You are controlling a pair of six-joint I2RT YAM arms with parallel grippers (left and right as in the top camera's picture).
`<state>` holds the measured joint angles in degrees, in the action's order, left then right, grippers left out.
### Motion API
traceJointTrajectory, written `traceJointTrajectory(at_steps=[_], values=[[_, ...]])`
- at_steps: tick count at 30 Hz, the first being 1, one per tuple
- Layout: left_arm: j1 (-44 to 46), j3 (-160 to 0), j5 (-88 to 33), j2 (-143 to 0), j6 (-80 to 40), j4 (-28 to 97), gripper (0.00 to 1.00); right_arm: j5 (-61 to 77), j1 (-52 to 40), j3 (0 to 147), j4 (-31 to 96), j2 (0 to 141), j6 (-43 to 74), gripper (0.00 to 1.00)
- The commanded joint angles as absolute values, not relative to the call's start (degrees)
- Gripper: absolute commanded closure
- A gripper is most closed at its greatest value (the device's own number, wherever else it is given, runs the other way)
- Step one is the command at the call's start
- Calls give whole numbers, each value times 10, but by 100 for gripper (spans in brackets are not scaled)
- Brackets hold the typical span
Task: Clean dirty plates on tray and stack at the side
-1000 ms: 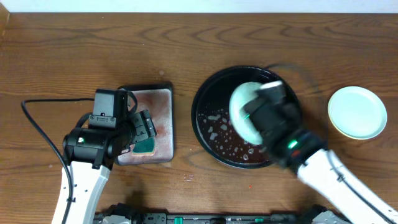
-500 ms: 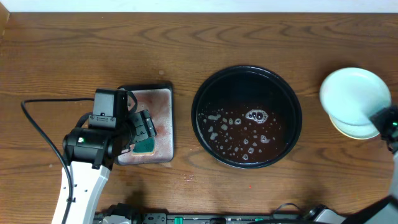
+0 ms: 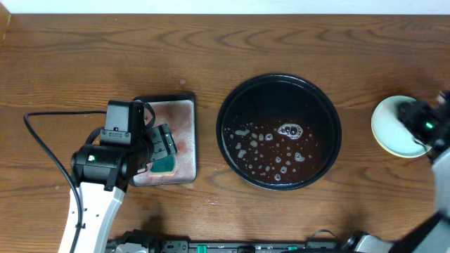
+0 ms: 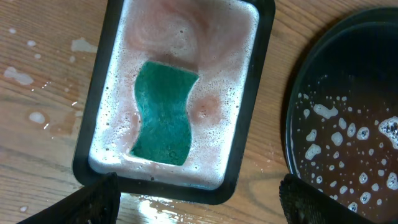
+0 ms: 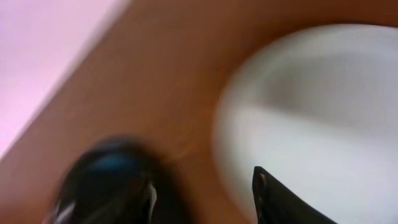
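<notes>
Overhead: tray (image 3: 281, 88) is holding only foamy red water. Plates (image 3: 387, 126) are sitting stacked on tabletop (image 3: 211, 42) at its right, with right gripper (image 3: 422, 125) over them.

Left wrist: left gripper (image 4: 199, 199) is hanging wide open above sponge (image 4: 163, 115) in basin (image 4: 93, 124), probably idle.

Right wrist: everything is blurring, so cannot tell that claw's grip.

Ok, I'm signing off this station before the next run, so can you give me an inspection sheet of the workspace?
Surface: brown wood tabletop, wet splashes beside the basin.
Job's things: black tray holds foamy reddish water, no plates; plates stacked right of it.
Clutter: black basin of pinkish suds with green sponge.
Grippers: left gripper above the basin, jaws wide; right gripper over the stack, jaws unclear, view blurred.
Cables: black cable looped on the table's left side.
Surroundings: pale strip beyond the table's far edge.
</notes>
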<state>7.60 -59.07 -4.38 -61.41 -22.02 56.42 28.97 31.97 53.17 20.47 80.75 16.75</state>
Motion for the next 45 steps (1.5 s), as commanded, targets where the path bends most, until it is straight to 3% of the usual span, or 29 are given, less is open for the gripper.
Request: traceJointTrajectory(at_steps=[1, 3, 4, 5, 10, 15, 19, 24, 30, 38, 45], values=[[74, -593, -45, -615, -215, 565, 18, 354, 168, 536, 253, 667, 107, 48], [74, -593, -45, -615, -215, 565, 18, 354, 80, 536, 269, 610, 104, 45], [74, -593, -45, -615, -215, 565, 18, 351, 15, 536, 270, 576, 104, 35], [74, -593, -45, -615, -215, 565, 18, 345, -23, 536, 270, 559, 104, 1], [74, -593, -45, -615, -215, 565, 18, 326, -162, 536, 272, 512, 106, 1], [74, -593, -45, -615, -215, 565, 18, 329, -211, 536, 282, 515, 107, 1], [74, -593, -45, -615, -215, 565, 18, 317, -196, 536, 345, 502, 59, 1], [74, -593, -45, -615, -215, 565, 18, 189, -195, 497, 329, 382, -33, 1], [74, -593, -45, -615, -215, 565, 18, 164, -133, 296, 283, 182, -61, 1], [74, -593, -45, -615, -215, 565, 18, 168, -93, 96, 124, 15, -61, 1], [74, -593, -45, -615, -215, 565, 18, 169, -94, 3, 6, 3, -61, 1]])
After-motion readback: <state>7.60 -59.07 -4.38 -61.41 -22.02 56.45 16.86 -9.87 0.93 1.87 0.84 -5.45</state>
